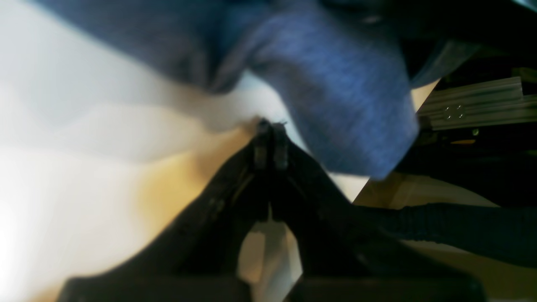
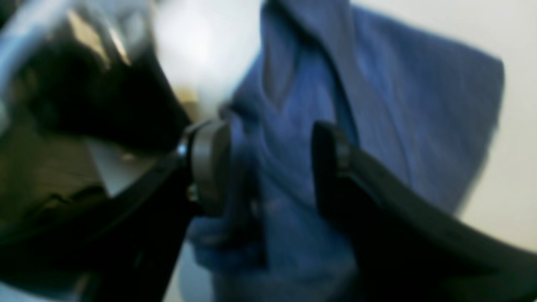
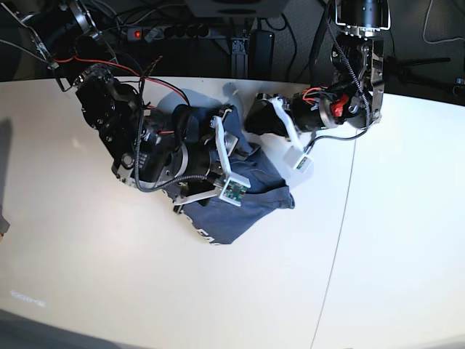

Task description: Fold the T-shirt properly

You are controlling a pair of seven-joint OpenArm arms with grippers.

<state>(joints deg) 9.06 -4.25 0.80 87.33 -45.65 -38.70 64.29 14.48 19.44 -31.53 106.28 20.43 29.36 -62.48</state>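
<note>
Hidden: much of the T-shirt (image 3: pixel 243 203) lies under the right arm; its white lettering shows only at the lower edge
Blur: both wrist views are soft
T-shirt: bunched on the white table (image 3: pixel 378 254), near the far edge
Left gripper (image 1: pixel 268 140): fingers pressed together, empty, well above the table beside the cloth
Right gripper (image 2: pixel 268 167): fingers apart, blue fabric below them
Arms: both reach inward, only the right one over the shirt

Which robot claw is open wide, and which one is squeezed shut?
The right claw is open, its two fingers spread apart with the T-shirt bunched below them. The left claw is squeezed shut, its tips pressed together beside the cloth.
</note>
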